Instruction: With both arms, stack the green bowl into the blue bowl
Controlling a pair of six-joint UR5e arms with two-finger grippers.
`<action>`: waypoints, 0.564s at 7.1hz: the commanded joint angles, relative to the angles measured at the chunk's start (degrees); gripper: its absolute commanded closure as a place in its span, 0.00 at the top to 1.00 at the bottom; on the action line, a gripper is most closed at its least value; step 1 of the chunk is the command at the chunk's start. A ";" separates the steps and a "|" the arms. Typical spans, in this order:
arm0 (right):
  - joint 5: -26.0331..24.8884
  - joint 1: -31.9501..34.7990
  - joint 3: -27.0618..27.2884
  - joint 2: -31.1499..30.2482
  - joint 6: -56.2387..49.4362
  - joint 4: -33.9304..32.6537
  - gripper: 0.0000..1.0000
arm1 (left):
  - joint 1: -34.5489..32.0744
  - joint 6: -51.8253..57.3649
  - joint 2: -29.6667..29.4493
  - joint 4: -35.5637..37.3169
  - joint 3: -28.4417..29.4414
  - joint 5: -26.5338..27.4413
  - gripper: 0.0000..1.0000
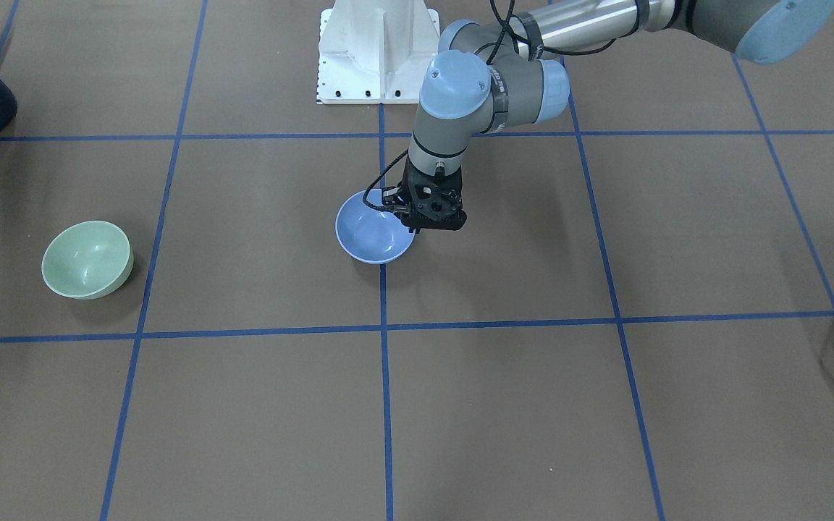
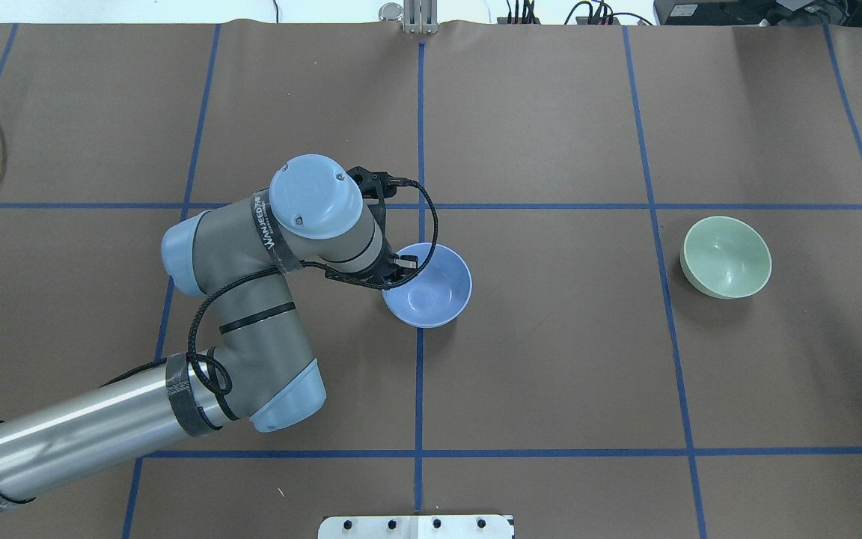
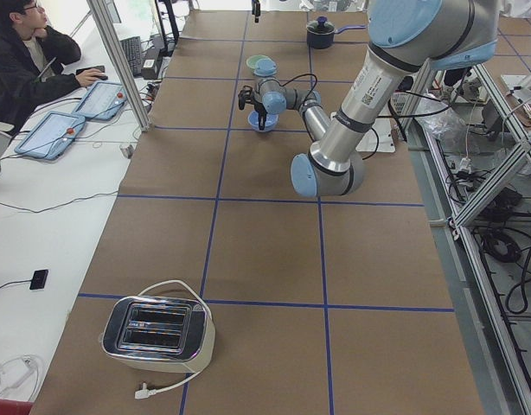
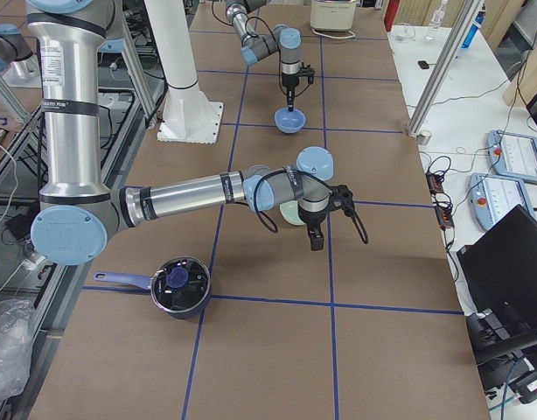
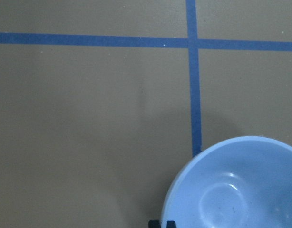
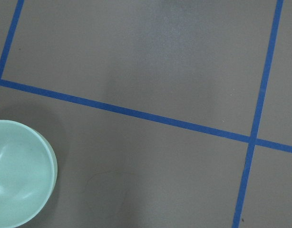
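The blue bowl (image 1: 373,230) stands upright near the table's middle, beside a blue tape cross; it also shows in the overhead view (image 2: 431,288). My left gripper (image 1: 415,226) points down at its rim. In the left wrist view its fingertips (image 5: 156,223) stand close together, pinching the rim of the blue bowl (image 5: 231,190). The green bowl (image 1: 87,259) stands upright and alone on the robot's right side (image 2: 726,257). My right gripper (image 4: 317,241) hangs just beside the green bowl (image 6: 20,173), apart from it; I cannot tell whether it is open or shut.
A dark lidded pot (image 4: 179,284) with a blue handle stands near the table's right end. A toaster (image 3: 157,328) sits at the left end. The white base pedestal (image 1: 381,51) is behind the blue bowl. An operator (image 3: 23,52) sits at a side desk.
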 commanded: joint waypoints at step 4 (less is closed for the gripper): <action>0.00 0.00 -0.15 0.09 0.03 0.01 1.00 | -0.04 0.10 0.54 0.01 -0.36 0.09 0.98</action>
